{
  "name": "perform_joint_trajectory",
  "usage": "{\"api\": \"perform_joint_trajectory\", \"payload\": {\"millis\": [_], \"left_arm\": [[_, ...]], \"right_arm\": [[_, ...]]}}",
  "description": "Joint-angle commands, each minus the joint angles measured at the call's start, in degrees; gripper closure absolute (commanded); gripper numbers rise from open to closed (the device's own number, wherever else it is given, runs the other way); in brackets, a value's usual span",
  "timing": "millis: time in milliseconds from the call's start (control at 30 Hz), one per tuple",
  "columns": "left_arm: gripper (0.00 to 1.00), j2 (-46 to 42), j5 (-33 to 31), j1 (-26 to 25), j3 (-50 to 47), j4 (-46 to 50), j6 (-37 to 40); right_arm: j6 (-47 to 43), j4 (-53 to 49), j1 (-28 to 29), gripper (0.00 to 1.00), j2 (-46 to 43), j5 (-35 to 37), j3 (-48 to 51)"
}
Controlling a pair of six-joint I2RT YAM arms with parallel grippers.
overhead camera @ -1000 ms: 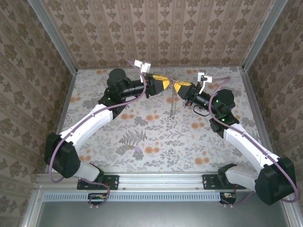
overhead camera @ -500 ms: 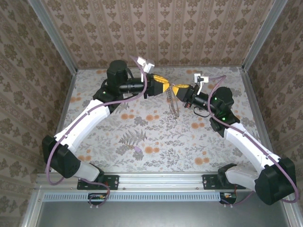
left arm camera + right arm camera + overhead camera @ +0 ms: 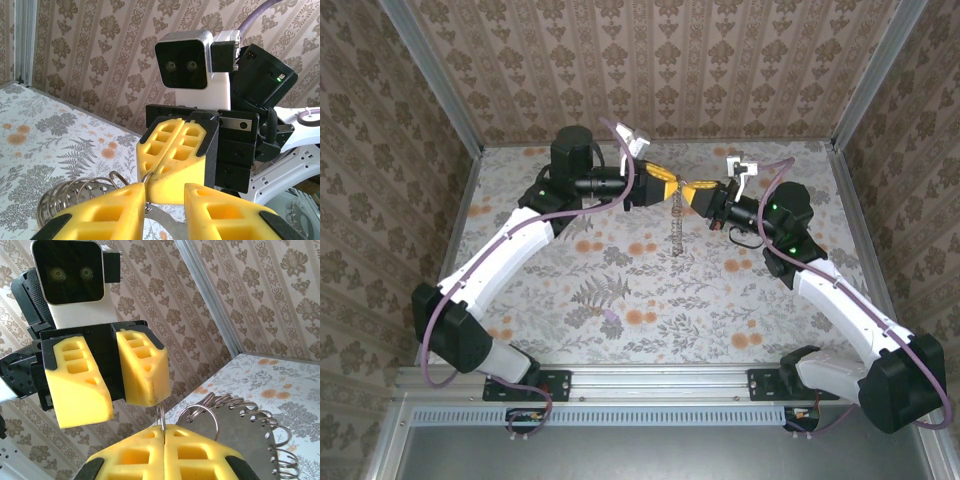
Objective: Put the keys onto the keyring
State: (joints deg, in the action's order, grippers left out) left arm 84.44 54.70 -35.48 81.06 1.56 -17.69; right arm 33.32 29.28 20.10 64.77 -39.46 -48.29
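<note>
The keys (image 3: 677,226) under right tool (image 3: 691,190) (pinched)

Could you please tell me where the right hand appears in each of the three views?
Top external: the right hand is just right of centre, tip to tip with the left hand, keys hanging below.
Left wrist: centre, yellow fingers shut, pointing toward the camera.
Right wrist: bottom edge, fingers shut on a wire ring.
Shared landmark: the left hand facing it.
</note>
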Motion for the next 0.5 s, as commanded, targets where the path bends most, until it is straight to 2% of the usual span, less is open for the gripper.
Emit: {"api": "perform_joint_trajectory", "payload": {"millis": [0,467], "left_arm": [[0.73,0.59,1.59,0.33,1.90,0.79,1.52],[0.70,2.44,1.75,0.33,1.88,0.97,1.81]], "right_arm": [[-0.88,1.31,0.36,1.00,-1.31,-1.08,-1.93],[-0.98,1.22,0.30,1.00,-1.57,-1.01,-1.55]]}}
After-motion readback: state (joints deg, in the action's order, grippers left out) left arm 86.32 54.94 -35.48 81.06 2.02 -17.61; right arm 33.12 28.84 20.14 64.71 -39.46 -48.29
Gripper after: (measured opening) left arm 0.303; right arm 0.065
